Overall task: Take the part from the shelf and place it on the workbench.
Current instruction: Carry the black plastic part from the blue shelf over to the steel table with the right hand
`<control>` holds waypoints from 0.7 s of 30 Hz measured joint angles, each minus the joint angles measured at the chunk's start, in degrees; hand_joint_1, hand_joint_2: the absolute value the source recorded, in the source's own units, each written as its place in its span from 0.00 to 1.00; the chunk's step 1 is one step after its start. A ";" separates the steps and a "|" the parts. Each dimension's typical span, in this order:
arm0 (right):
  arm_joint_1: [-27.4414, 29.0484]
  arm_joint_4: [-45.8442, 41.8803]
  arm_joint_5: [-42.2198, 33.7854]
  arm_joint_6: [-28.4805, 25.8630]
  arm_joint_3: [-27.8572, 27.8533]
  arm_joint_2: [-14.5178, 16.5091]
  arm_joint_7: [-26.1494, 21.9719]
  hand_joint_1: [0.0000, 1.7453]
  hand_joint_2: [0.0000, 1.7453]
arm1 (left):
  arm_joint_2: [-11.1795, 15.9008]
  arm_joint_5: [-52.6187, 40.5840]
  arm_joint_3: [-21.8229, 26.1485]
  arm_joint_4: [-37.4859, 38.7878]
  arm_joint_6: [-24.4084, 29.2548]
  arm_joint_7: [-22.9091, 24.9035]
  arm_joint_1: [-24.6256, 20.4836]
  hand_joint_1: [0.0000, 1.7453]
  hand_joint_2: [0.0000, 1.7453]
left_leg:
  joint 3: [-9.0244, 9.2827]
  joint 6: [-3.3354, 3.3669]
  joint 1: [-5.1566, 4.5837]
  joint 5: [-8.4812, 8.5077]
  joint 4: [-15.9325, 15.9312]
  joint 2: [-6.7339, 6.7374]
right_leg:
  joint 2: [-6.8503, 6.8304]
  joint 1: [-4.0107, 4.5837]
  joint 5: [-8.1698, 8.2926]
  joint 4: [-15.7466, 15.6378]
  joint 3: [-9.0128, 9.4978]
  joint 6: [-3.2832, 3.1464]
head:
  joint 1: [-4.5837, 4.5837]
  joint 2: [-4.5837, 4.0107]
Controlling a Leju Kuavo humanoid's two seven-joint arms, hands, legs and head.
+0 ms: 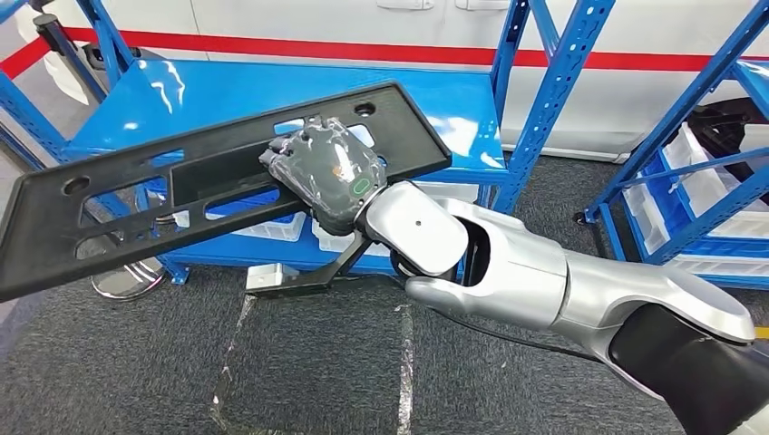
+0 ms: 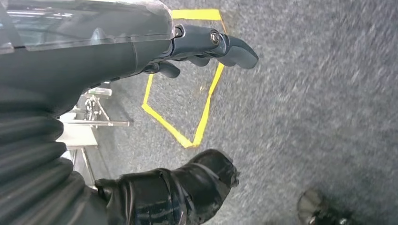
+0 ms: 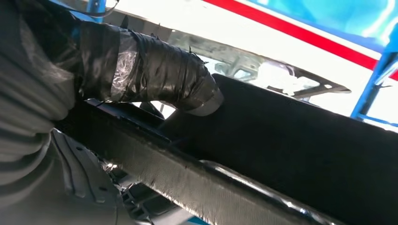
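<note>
A long flat black plastic part (image 1: 181, 186) with slots and holes is held up in the air, tilted, in front of the blue shelf (image 1: 227, 91). My right hand (image 1: 326, 172) grips it toward its right end. In the right wrist view the taped thumb (image 3: 159, 70) presses on the black part (image 3: 291, 140). My left hand (image 2: 197, 47) hangs over grey carpet, fingers apart, holding nothing.
The blue shelf's uprights (image 1: 553, 82) stand behind the part. A second blue rack (image 1: 698, 181) with white bins is at the right. A round metal base (image 1: 127, 276) sits on the carpet at left. Yellow tape (image 2: 187, 126) marks the floor under my left hand.
</note>
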 joint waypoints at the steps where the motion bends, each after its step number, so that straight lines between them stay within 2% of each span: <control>1: 0.01 0.01 -0.06 0.03 0.01 0.01 0.00 1.00 1.00 | -0.02 -0.03 -0.01 0.01 -0.05 0.02 0.06 0.00 1.00 | -0.66 -0.27 0.05 -2.29 1.78 -0.06 | -0.11 -0.27 0.78 -0.38 -0.53 -0.25 | -0.08 0.00; 3: 0.01 0.01 -0.06 0.03 0.02 0.01 0.00 1.00 1.00 | -0.09 -0.05 -0.01 0.03 -0.11 -0.01 0.09 0.00 1.00 | -2.24 -0.78 0.30 -7.87 8.40 -0.07 | -0.18 -0.39 2.00 -0.28 -2.02 -0.53 | -0.18 0.00; 4: 0.03 0.01 -0.05 0.03 0.03 0.00 0.01 1.00 1.00 | -0.06 -0.08 -0.01 0.03 -0.10 -0.08 0.10 0.00 1.00 | -2.74 -1.09 0.45 -9.44 11.79 -0.07 | -0.18 -0.45 2.50 -0.07 -2.86 -0.42 | -0.19 0.00; 5: 0.05 0.02 -0.04 0.03 0.04 -0.01 0.01 1.00 1.00 | -0.02 -0.09 0.00 0.03 -0.10 -0.16 0.08 0.00 1.00 | -2.82 -1.39 0.58 -9.84 14.13 -0.07 | -0.20 -0.56 2.91 0.23 -3.67 -0.26 | -0.17 0.00; 6: 0.05 0.02 -0.03 0.03 0.05 -0.01 0.02 1.00 1.00 | 0.03 -0.11 0.00 0.03 -0.10 -0.26 0.06 0.00 1.00 | -2.29 -1.68 0.73 -9.18 15.02 -0.06 | -0.22 -0.73 3.24 0.56 -4.48 -0.04 | -0.18 0.00; 7: 0.02 0.01 -0.03 0.04 0.05 -0.01 0.07 1.00 1.00 | 0.07 -0.14 0.00 0.03 -0.10 -0.37 0.03 0.00 1.00 | -0.46 -2.07 0.99 -7.60 13.55 -0.05 | -0.23 -1.03 3.56 1.10 -5.44 0.31 | -0.17 0.00; 8: -0.11 0.00 -0.06 0.09 0.06 -0.01 0.15 1.00 1.00 | 0.06 -0.18 0.00 0.03 -0.10 -0.46 -0.01 0.00 1.00 | 1.83 -2.64 1.22 -6.74 10.59 -0.06 | -0.24 -1.30 3.84 1.72 -6.39 0.71 | -0.19 0.00; 9: -0.38 -0.01 -0.17 0.24 0.05 -0.01 0.32 1.00 1.00 | 0.03 -0.25 -0.01 0.03 -0.10 -0.55 -0.06 0.00 1.00 | 4.37 -3.06 1.26 -6.40 7.07 -0.19 | -0.25 -1.45 4.12 2.37 -7.38 1.17 | -0.30 0.00; 10: -0.75 -0.02 -0.32 0.49 0.04 -0.01 0.53 1.00 1.00 | 0.01 -0.31 -0.01 0.04 -0.08 -0.62 -0.10 0.00 1.00 | 6.44 -3.12 1.27 -6.50 3.96 -0.38 | -0.22 -1.52 4.51 2.94 -8.23 1.67 | -0.38 0.00; 11: -1.22 -0.02 -0.52 0.77 0.02 -0.01 0.70 1.00 1.00 | -0.01 -0.37 -0.02 0.04 -0.06 -0.64 -0.13 0.00 1.00 | 7.20 -2.90 1.15 -7.24 2.31 -0.58 | -0.17 -1.38 4.91 3.24 -8.74 2.10 | -0.41 0.00; 12: -1.67 0.01 -0.75 1.04 0.01 -0.01 0.86 1.00 1.00 | -0.01 -0.40 -0.03 0.05 -0.03 -0.64 -0.09 0.00 1.00 | 7.35 -2.32 0.96 -7.36 1.85 -0.77 | -0.13 -1.25 5.39 3.26 -9.05 2.46 | -0.42 0.00; 14: -2.47 0.10 -1.11 1.46 0.01 -0.10 1.01 1.00 1.00 | 0.00 -0.44 -0.08 0.05 0.02 -0.64 0.00 0.00 1.00 | 6.45 -1.08 1.00 -6.72 1.97 -0.70 | -0.05 -1.26 5.78 3.19 -9.54 3.04 | -0.16 0.00; 15: -2.95 0.18 -1.26 1.69 0.02 -0.18 1.10 1.00 1.00 | 0.00 -0.45 -0.13 0.05 0.05 -0.63 0.02 0.00 1.00 | 5.94 -0.40 0.97 -6.22 2.01 -0.60 | -0.05 -1.32 4.68 3.90 -9.97 3.21 | -0.05 0.00; 16: -3.57 0.27 -1.40 1.94 0.02 -0.26 1.25 1.00 1.00 | 0.00 -0.46 -0.16 0.05 0.07 -0.62 0.02 0.00 1.00 | 5.33 0.31 0.93 -5.65 1.95 -0.45 | -0.04 -1.35 2.50 5.79 -10.65 3.32 | 0.05 0.00; 18: -5.13 0.52 -1.80 2.38 0.02 -0.35 1.67 1.00 1.00 | 0.03 -0.49 -0.21 0.05 0.11 -0.63 0.02 0.00 1.00 | 4.01 1.34 0.56 -4.50 1.93 -0.32 | 0.00 -1.15 -3.48 12.67 -12.33 3.28 | 0.21 0.00; 19: -5.84 0.68 -2.04 2.52 0.02 -0.38 1.88 1.00 1.00 | 0.05 -0.50 -0.21 0.05 0.12 -0.66 0.01 0.00 1.00 | 3.34 1.62 0.30 -3.96 1.94 -0.30 | 0.03 -0.98 -5.63 16.40 -12.97 3.12 | 0.23 0.00; 20: -6.37 0.87 -2.31 2.64 0.02 -0.39 2.02 1.00 1.00 | 0.07 -0.51 -0.22 0.05 0.13 -0.69 -0.01 0.00 1.00 | 2.70 1.76 -0.01 -3.42 1.94 -0.31 | 0.07 -0.73 -6.52 19.01 -13.04 2.84 | 0.25 0.00; 21: -6.73 1.07 -2.57 2.73 0.02 -0.40 2.09 1.00 1.00 | 0.09 -0.51 -0.23 0.05 0.13 -0.72 -0.01 0.00 1.00 | 2.08 1.86 -0.37 -2.88 1.94 -0.33 | 0.11 -0.42 -6.15 19.91 -12.30 2.39 | 0.24 0.00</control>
